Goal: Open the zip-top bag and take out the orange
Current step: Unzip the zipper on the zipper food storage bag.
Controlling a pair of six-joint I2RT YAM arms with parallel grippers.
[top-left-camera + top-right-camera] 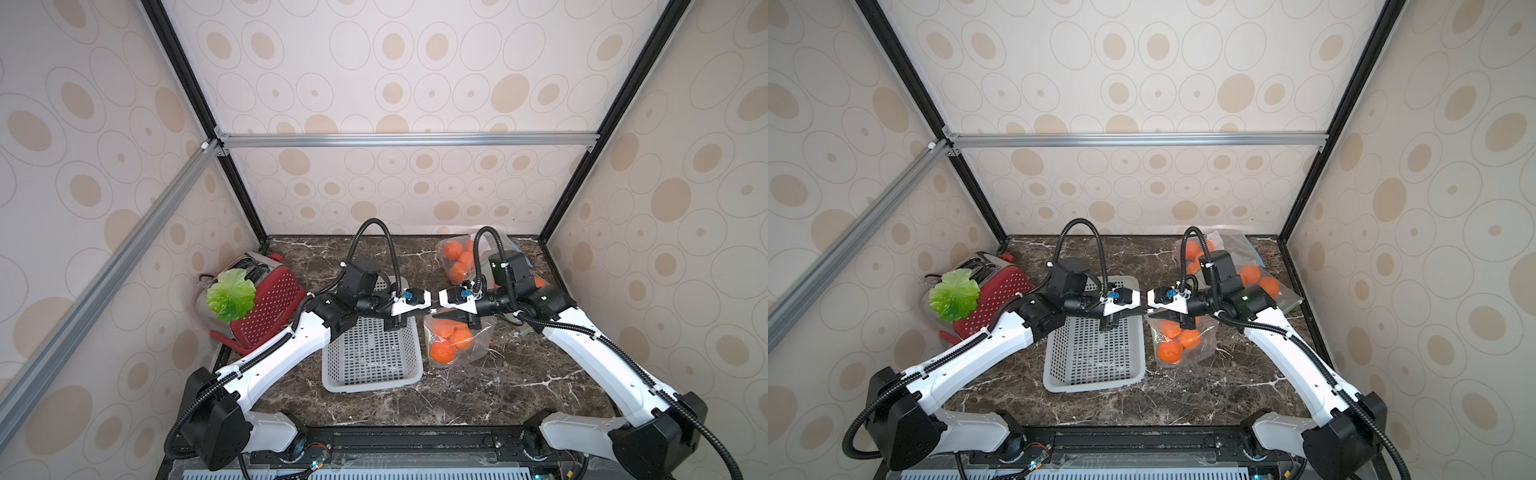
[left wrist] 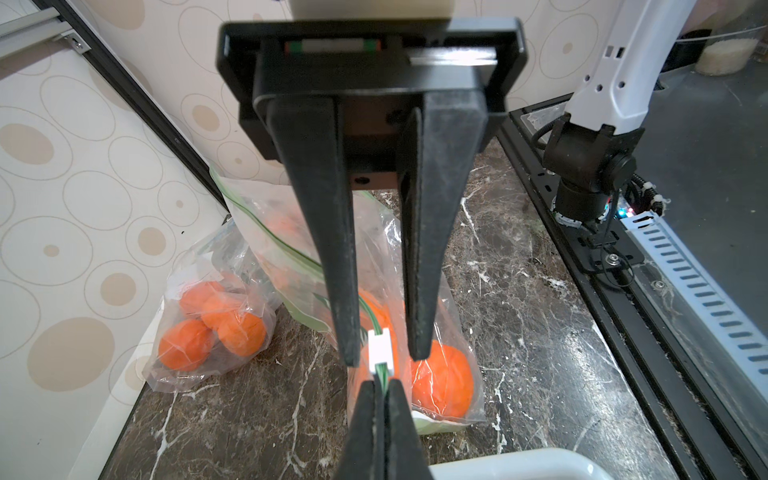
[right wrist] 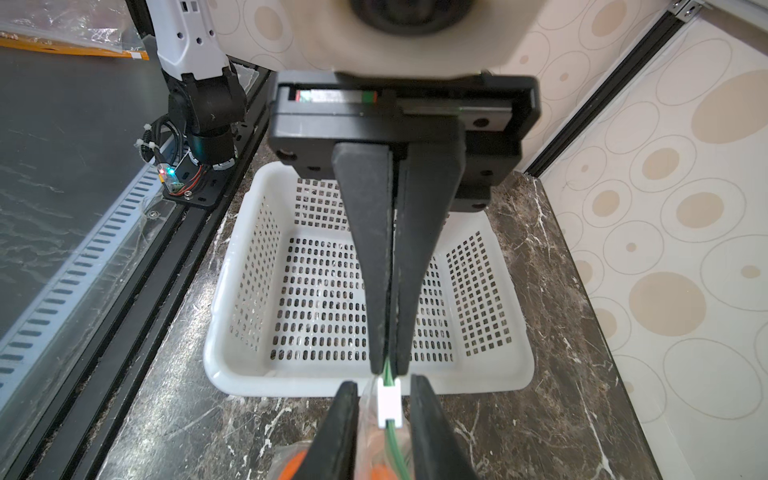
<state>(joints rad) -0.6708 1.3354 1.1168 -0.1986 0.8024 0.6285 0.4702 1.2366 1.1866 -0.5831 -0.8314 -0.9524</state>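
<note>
Clear plastic zip-top bag [image 1: 478, 351] holding round orange fruit [image 1: 442, 352] sat below the two claws, its bottom apparently resting on the dark marbled desk [image 1: 498, 395]. The claws met tip to tip over its top edge. The left claw [image 2: 381, 386] was pressed together on the green zip track [image 3: 394, 444], clamping the end of the seal. Just past its tips, on the same track, sat the small white plastic slider [image 3: 389, 401]. The right claw [image 3: 384, 384] straddled the slider with its fingers apart, a sliver of gap on each side (so not yet gripping, as far as the wrist views showed). The track ran lengthwise from the left claw through the slider and on under the right claw, toward that arm's wrist. That left the right claw placed to work the slider. The pull would probably need to follow that line, away from the left claw's anchor.
</note>
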